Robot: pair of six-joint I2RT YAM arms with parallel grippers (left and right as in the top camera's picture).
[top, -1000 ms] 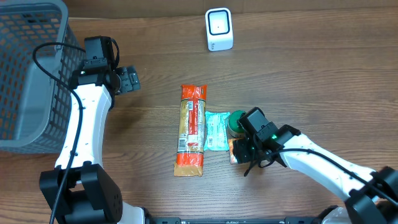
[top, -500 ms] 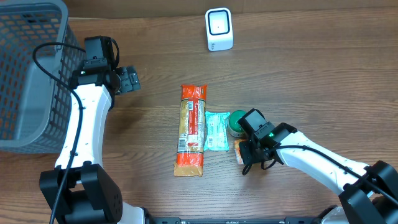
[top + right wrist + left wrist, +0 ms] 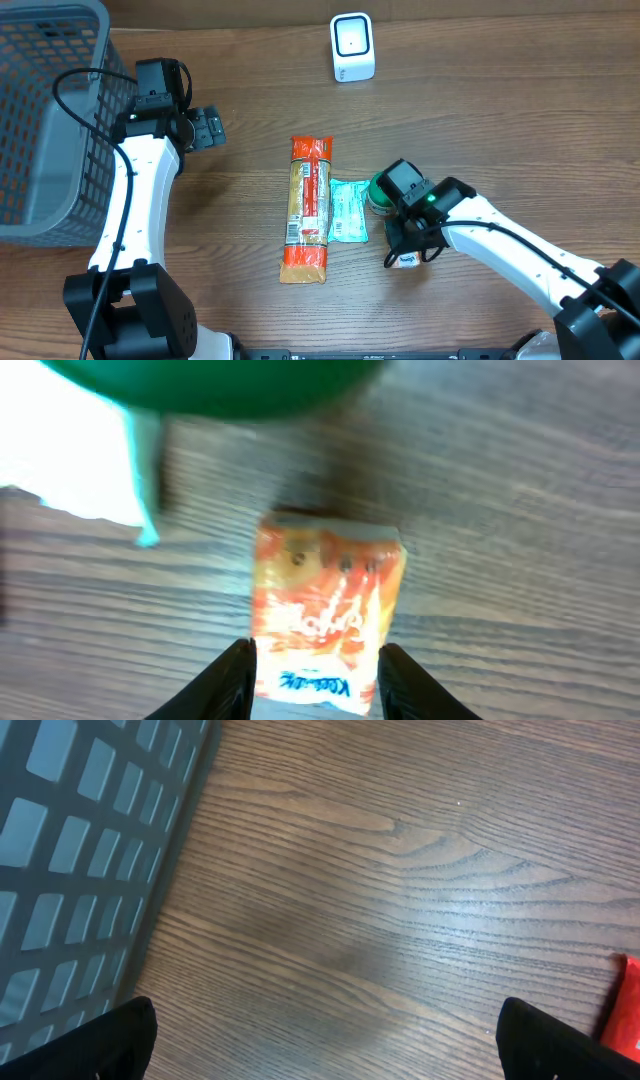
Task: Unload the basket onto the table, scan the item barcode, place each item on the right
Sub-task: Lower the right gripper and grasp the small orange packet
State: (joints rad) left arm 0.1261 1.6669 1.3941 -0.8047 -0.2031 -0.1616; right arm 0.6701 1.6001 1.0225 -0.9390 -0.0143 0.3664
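Observation:
A small orange carton [image 3: 325, 622] with blue lettering sits between my right gripper's [image 3: 318, 682] two black fingers, which press on its two sides. From above, that right gripper [image 3: 405, 243] is just right of the table's middle, and the carton's pale end [image 3: 405, 260] pokes out below it. The white barcode scanner [image 3: 352, 47] stands at the back centre, far from the carton. No barcode shows on the carton. My left gripper [image 3: 212, 128] hovers at the left, wide open and empty, its fingertips [image 3: 120, 1040] at the bottom corners of the left wrist view.
A long orange snack packet [image 3: 308, 208] lies in the middle with a teal sachet [image 3: 348, 210] beside it. A green round lid [image 3: 378, 190] sits just behind the right gripper. A grey mesh basket [image 3: 40, 120] fills the far left; its wall [image 3: 80, 840] is close to the left gripper.
My right gripper has narrowed onto the small orange carton and turned with it. The carton's pale end now points toward the front edge. The left arm has not moved.

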